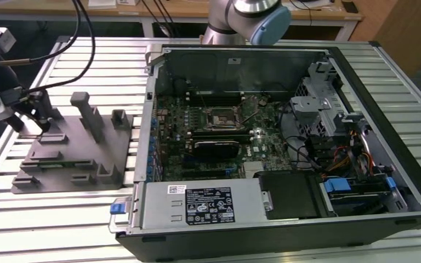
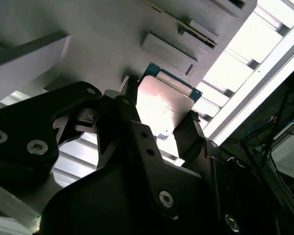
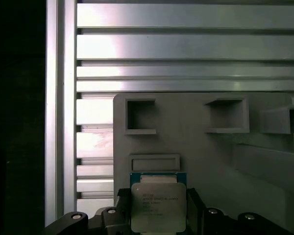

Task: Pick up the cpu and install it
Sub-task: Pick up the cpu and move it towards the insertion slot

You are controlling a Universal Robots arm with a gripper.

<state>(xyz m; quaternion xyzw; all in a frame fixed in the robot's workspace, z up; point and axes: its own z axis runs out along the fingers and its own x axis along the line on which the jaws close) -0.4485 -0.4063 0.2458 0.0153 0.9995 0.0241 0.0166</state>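
Observation:
The cpu (image 3: 158, 205) is a small square chip with a pale metal top and a teal board edge. It sits between the two black fingers of my gripper (image 3: 158, 215), which touch its opposite edges. In the second wrist view the cpu (image 2: 164, 105) is likewise clamped by the shut gripper (image 2: 161, 100), just above the grey fixture (image 2: 88, 44). In the exterior view the gripper (image 1: 31, 125) hangs over the back part of the fixture (image 1: 86, 161) at the exterior view's left. The open computer case holds the motherboard (image 1: 195, 153) with its empty socket (image 1: 218, 119).
Upright blocks (image 1: 87, 112) rise from the fixture close to the gripper. The slatted aluminium table (image 1: 64, 219) surrounds everything. The case wall (image 1: 143, 126) stands between fixture and motherboard. Cables (image 1: 64, 55) run to the wrist. The arm's base (image 1: 247, 19) is behind the case.

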